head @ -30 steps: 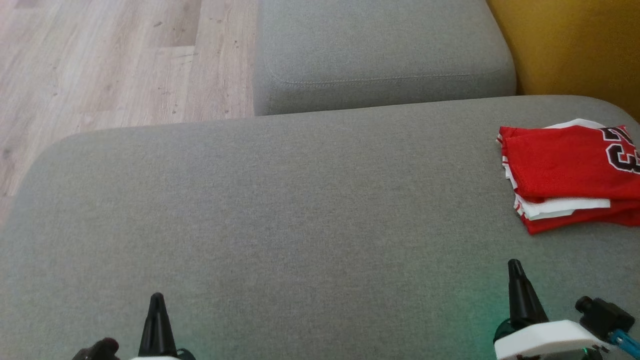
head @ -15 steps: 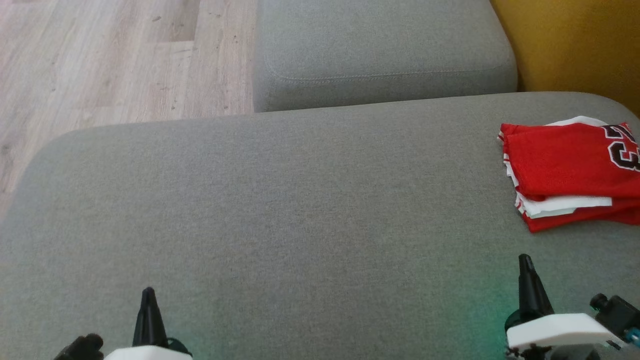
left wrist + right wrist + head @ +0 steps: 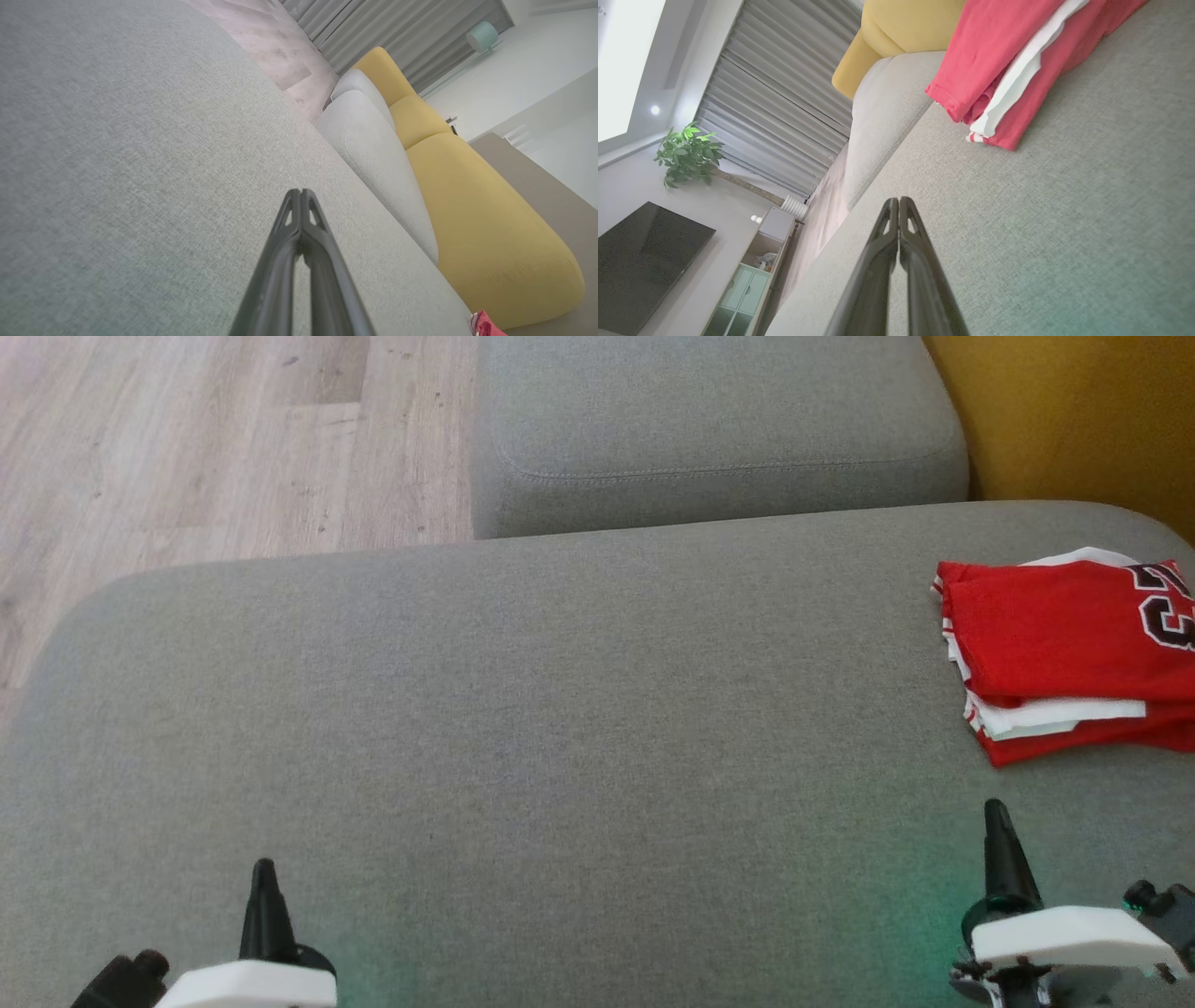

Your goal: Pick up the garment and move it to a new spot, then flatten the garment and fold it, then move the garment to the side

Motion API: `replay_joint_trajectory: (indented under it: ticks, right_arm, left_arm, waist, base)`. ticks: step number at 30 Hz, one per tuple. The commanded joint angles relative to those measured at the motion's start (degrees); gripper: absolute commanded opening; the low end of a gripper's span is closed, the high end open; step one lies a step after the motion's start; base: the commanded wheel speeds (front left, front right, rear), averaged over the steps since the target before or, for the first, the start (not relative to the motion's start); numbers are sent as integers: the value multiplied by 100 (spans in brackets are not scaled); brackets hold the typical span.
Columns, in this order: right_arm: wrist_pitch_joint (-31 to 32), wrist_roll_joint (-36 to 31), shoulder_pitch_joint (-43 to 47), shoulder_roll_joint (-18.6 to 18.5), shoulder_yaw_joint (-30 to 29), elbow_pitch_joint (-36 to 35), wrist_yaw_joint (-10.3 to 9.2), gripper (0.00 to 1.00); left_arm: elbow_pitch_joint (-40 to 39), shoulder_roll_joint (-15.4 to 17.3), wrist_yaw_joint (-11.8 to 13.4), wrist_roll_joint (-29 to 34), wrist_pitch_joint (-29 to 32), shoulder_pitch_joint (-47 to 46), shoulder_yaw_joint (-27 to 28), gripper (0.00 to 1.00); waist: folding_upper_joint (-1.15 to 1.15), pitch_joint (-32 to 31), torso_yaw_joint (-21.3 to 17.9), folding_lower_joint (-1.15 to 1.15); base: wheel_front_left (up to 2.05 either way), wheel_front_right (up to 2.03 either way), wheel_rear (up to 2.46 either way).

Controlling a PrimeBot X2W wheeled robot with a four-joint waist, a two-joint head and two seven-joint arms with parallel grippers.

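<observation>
Red garment (image 3: pixel 1055 644) lies folded in a tidy stack at the right end of the grey seat cushion (image 3: pixel 560 709), white trim showing between its layers and a black number on top; its right side runs out of the head view. Judging by the neat fold and its place at the end of the seat cushion rather than the middle, the piece looks already set aside, with the task near its close. Left gripper (image 3: pixel 264 887) and right gripper (image 3: pixel 997 826) hang over the seat cushion's near edge, one toward its left end, one toward its right; each has its two dark fingers pressed together, gripping nothing; likely a parked pose, clear of the cloth. The garment sits farther across the seat cushion than the right gripper's tips and slightly to their right, near but not touching; the left gripper is well apart from it, most of the seat cushion's width between them.
</observation>
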Motion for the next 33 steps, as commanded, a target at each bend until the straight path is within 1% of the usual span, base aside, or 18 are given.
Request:
replay_joint_trajectory:
  ticks: [1, 16, 33]
  right_arm:
    - [32, 197, -371, -109, 29, -220, -2, 0]
    - [294, 1265, -542, -115, -113, -248, -3, 0]
    - [562, 2328, -713, -115, -263, -276, -3, 0]
  left_arm:
    - [-162, 12, -45, -174, 30, -329, 164, 0]
    - [-131, 8, -172, -1221, 302, -545, 355, 0]
    - [-99, 3, -300, -2269, 575, -762, 548, 0]
  waist:
    - [0, 7, 0, 0]
    - [0, 77, 3, 0]
    - [0, 148, 5, -1]
  base:
    - [0, 0, 0]
    - [0, 0, 0]
    - [0, 0, 0]
